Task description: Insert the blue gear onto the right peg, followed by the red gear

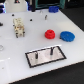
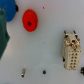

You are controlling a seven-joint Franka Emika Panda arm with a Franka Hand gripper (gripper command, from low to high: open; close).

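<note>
Gears: two – blue gear, red gear, lying side by side.
Pegs: two on plate; right peg bare.
Gripper: out of view – grip couldn't be told.

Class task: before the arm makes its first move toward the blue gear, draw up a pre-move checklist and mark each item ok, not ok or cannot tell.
1. Blue gear lying flat on the table, nothing on it: ok.
2. Red gear apart from the blue one, beside it: ok.
3. Both pegs upright on the grey plate, right peg bare: ok.
4. Beige connector block away from the gears and plate: ok.
5. Jaws open: cannot tell, they are not in view.
6. Blue gear's centre hole unobstructed: cannot tell, too blurred.
</note>
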